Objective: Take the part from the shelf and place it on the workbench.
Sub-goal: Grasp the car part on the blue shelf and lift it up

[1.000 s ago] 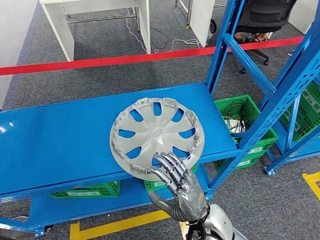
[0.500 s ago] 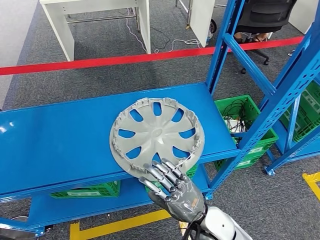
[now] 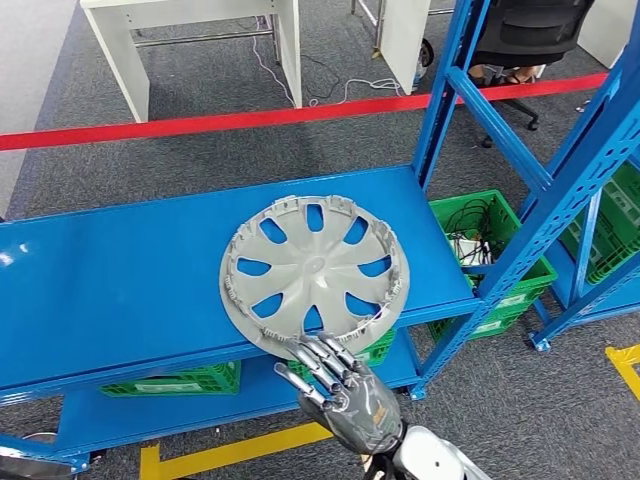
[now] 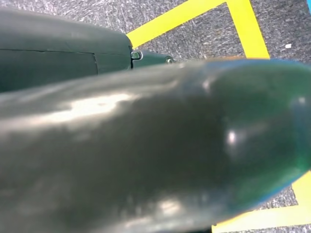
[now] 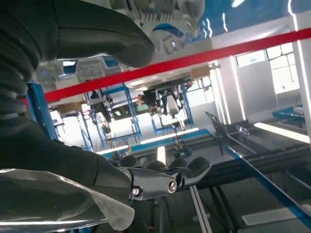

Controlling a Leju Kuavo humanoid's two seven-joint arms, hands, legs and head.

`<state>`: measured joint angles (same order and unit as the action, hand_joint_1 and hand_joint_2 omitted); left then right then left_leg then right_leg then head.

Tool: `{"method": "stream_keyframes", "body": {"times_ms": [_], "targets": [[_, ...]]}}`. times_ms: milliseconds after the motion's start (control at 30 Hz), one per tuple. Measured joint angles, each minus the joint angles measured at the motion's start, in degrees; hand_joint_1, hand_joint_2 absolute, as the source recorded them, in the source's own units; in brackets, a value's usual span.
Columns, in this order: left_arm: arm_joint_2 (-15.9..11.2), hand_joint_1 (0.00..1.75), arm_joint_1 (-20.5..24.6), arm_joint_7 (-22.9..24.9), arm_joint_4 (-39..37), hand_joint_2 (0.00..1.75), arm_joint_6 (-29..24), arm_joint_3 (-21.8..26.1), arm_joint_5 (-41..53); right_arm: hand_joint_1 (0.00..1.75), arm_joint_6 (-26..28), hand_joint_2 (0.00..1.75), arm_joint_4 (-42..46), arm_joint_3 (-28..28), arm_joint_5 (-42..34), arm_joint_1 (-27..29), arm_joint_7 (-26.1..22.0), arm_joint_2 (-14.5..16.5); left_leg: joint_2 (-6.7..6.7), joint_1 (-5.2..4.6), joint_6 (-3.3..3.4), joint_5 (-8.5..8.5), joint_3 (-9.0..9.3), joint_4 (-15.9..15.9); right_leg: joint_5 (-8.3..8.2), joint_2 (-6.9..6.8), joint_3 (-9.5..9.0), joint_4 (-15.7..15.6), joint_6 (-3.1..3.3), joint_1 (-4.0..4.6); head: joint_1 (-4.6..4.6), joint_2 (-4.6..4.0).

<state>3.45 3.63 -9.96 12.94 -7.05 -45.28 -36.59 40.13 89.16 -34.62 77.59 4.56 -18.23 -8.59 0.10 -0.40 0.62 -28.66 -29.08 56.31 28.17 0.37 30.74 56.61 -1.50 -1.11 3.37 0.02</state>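
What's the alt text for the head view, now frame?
A grey wheel cover lies flat on a blue shelf, its near edge overhanging the shelf front. The robot's right hand reaches up from below with fingers spread, fingertips at that near edge. Green crates sit on lower shelves, with red tape across the grey floor beyond.

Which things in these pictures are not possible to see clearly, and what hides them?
- Left hand: the left wrist view shows a blurred dark body part, so its state is unknown.
- Near rim of the hubcap: head view, covered by the right hand; contact unclear.
- Green crates under the shelf: head view, mostly hidden by the shelf board.
- Contents of the side crate: head view, too small.
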Motion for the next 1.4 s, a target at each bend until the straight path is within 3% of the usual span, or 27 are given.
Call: {"method": "stream_keyframes", "body": {"times_ms": [933, 1400], "targets": [[-0.07, 0.00, 0.55, 0.62, 0.00, 0.00, -0.10, -1.61, 1.00, 0.00, 0.02, 1.75, -11.04, -6.86, 0.64, -3.93, 6.21, -0.13, 0.00, 0.00, 0.00, 0.00, 0.00, 0.00, 0.00, 0.00, 0.00, 0.00, 0.00, 0.00, 0.01, 0.00], [-0.07, 0.00, 0.74, 1.04, 0.24, 0.00, 0.04, -2.11, 1.62, 0.00, 0.02, 1.75, -18.00, -10.19, 3.55, -6.88, 12.75, -0.13, 0.00, 0.00, 0.00, 0.00, 0.00, 0.00, 0.00, -0.01, 0.01, 0.00, 0.00, 0.00, 0.00, 0.00]]}}
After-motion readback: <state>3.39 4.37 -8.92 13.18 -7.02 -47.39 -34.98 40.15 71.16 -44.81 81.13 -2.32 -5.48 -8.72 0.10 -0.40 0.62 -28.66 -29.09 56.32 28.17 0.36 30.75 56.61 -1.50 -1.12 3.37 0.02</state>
